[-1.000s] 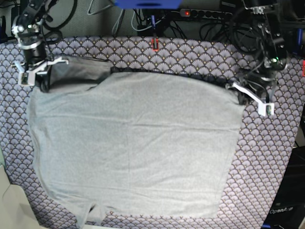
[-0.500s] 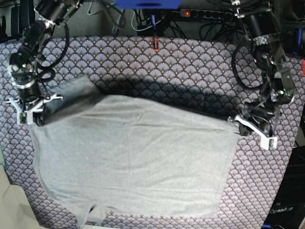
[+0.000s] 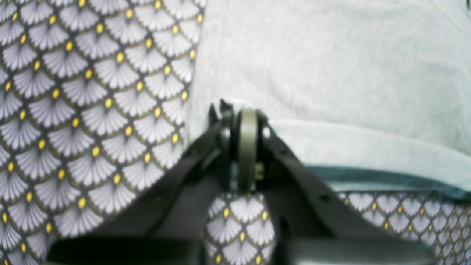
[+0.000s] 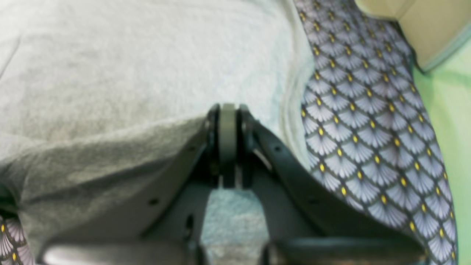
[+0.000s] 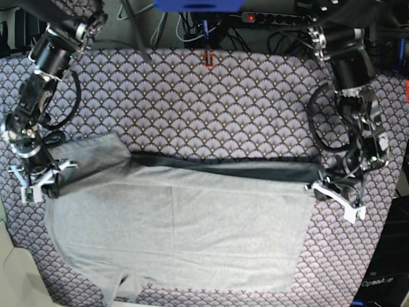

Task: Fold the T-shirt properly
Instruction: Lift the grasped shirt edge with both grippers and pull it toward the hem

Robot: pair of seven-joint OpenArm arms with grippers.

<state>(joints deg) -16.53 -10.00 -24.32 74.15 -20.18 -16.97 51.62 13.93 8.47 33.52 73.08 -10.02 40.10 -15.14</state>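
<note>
T-shirt (image 5: 185, 230) status: I see the light grey garment spread over the lower centre of the base view, on the purple scallop-patterned table cloth (image 5: 211, 109). Its far edge is doubled toward the near side, forming a dark shadowed band across the middle of the frame.

At the left edge of the base view, the right gripper (image 5: 39, 182) sits on the upper left corner of the garment, beside a raised darker flap of fabric. In the right wrist view, the right gripper (image 4: 227, 121) has its jaws clenched together with grey fabric bunched against them on the left; I read this as a grasp on the T-shirt (image 4: 128, 73). The table cloth (image 4: 368, 129) fills the right of that frame, with a pale green surface (image 4: 452, 110) beyond it at the far right.

At the right of the base view, the left gripper (image 5: 337, 199) sits at the right end of the folded band. In the left wrist view, the left gripper (image 3: 247, 127) is clenched, its tips at a folded edge of the T-shirt (image 3: 331, 62). A dark teal strip (image 3: 386, 178) of shadowed T-shirt fabric runs along that edge at lower right. The table cloth (image 3: 81, 110) occupies the left of the frame.
</note>
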